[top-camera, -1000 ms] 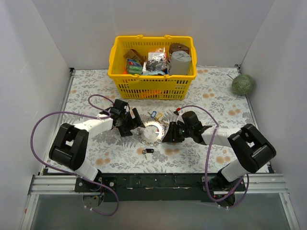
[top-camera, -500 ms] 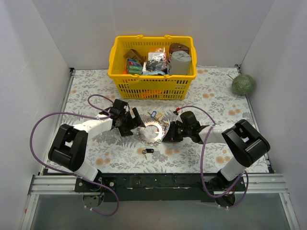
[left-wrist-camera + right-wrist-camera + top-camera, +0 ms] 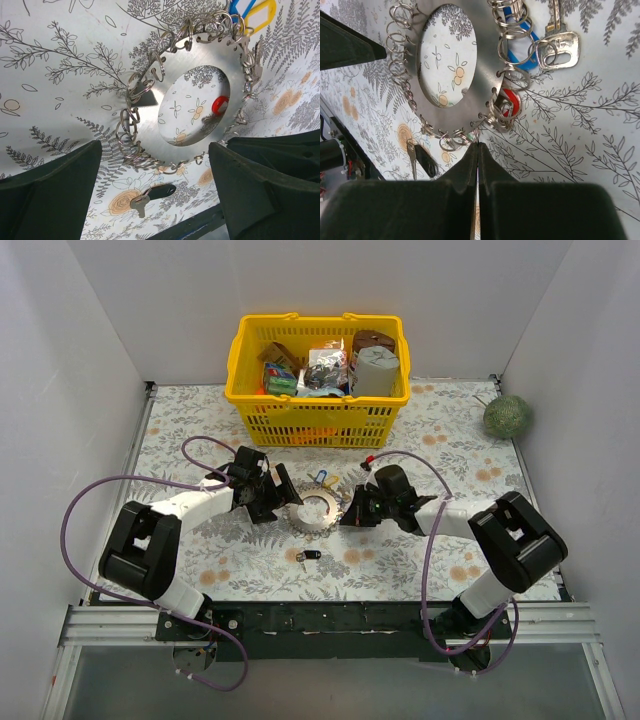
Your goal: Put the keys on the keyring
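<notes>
Keyring [image 3: 320,510] lies flat on the floral bench [image 3: 190,430], between the two arms and in front of the yellow basket [image 3: 318,418]; its rim carries many small split rings [image 3: 400,30]. Left end effector [image 3: 284,498]: jaws wide, facing the keyring's left edge, holding nothing. Right end effector [image 3: 350,512]: fingers pressed together, tips at the rim on the right side, just beside a red tag [image 3: 510,102] (whether a small ring is pinched between them, I cannot tell). Blue-headed key [image 3: 522,42] and a plain silver key [image 3: 560,45] sit among the rim rings at the far side. Black-headed key [image 3: 310,555] lies loose on the bench, near the keyring but apart from it.
</notes>
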`<action>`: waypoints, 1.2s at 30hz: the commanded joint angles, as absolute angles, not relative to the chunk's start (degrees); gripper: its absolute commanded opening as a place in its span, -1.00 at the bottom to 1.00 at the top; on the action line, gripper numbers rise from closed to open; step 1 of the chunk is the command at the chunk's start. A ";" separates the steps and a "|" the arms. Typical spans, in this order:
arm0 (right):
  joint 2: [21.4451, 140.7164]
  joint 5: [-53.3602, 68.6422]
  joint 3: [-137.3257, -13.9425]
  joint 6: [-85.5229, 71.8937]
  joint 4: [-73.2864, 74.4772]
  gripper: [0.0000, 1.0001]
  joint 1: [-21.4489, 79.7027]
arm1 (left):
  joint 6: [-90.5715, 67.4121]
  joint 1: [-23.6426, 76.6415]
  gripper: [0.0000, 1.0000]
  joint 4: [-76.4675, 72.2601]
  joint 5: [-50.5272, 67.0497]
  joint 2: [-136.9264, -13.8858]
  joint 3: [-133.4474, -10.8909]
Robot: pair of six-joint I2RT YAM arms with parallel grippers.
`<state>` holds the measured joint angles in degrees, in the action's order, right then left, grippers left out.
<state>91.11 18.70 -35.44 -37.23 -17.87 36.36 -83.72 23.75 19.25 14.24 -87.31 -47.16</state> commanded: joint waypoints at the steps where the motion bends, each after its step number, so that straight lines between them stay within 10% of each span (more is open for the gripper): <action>1: 87.28 15.82 -38.06 -31.91 -15.39 -0.97 36.30 | -82.71 23.91 0.75 19.25 14.24 -84.81 -46.76; 13: 83.85 13.35 -38.68 -19.77 -11.77 -0.78 45.26 | -81.91 23.82 0.78 19.51 13.54 -85.87 -47.37; 17: 80.69 13.45 -36.57 -22.50 -15.29 -0.21 44.56 | -81.74 23.82 0.79 19.86 13.36 -85.87 -47.29; 36: 82.44 16.26 -37.79 -26.19 -12.92 -0.21 41.22 | -81.03 23.82 0.76 18.64 15.99 -86.48 -46.49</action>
